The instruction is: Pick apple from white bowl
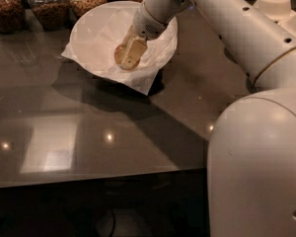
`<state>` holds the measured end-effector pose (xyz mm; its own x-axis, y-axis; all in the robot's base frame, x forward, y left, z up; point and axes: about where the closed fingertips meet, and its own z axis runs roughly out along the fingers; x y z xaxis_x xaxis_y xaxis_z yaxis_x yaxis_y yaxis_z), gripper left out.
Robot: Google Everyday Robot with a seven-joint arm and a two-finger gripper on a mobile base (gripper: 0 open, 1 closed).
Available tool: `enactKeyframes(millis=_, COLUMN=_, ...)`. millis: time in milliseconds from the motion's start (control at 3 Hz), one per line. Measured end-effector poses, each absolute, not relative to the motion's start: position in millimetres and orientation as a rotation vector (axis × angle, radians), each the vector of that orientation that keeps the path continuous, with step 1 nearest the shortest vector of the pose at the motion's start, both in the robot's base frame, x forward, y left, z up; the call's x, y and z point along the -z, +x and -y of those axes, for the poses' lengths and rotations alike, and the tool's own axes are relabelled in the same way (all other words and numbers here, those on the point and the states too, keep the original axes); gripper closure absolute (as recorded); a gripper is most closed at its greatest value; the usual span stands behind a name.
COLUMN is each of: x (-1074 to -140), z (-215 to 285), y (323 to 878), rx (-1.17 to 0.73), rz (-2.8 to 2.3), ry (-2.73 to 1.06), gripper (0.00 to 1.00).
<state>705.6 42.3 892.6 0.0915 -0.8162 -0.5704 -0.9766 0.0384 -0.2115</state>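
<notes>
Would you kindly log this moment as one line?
end effector: down in white bowl, at apple | apple: in white bowl

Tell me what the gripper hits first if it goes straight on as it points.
The apple, right at the gripper tip inside the bowl; they look in contact, though depth is unclear.

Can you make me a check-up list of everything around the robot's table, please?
Surface: dark shiny table, with lights reflecting on it.
Job's things: apple inside the paper-lined white bowl.
Clutter: glass jars of food behind the bowl; beige bowls at the far right.
Grippers: claw down inside the bowl, right at the apple.
Cables: nothing seen.
Surroundings: robot's white body at the front right; dark below the table.
</notes>
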Motion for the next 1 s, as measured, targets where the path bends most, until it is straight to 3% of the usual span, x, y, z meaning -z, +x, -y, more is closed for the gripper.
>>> enactKeyframes(millis=1000, x=-949.0, z=-19.4, y=693.3, rx=-0.387, rz=-1.662, ry=-1.786, gripper=1.0)
